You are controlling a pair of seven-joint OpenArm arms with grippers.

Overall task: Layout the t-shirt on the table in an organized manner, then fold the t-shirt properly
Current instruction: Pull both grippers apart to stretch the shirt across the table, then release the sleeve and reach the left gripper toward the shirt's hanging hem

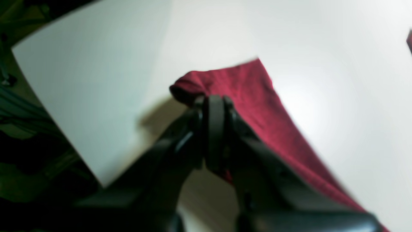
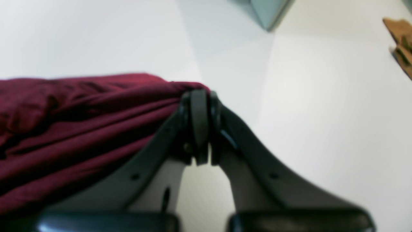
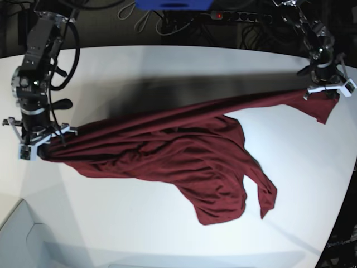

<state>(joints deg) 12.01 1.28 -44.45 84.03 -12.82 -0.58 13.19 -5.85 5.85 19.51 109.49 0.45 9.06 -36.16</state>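
Right gripper (image 3: 38,146) at scene left, clamped on one end of the t-shirt (image 3: 167,151). Shirt is stretched left-right over the table (image 3: 167,61), bulk sagging near-side. Left gripper (image 3: 326,89) far right, pinching other end.

Clutter beyond the far edge

A black power strip (image 3: 240,16) with a lit red switch lay at the far side, right of centre, beside a blue object (image 3: 173,4) cut off by the frame. Loose cables (image 3: 136,17) coiled to its left. A blurred brown object (image 2: 400,43) sat at the right wrist view's right edge.
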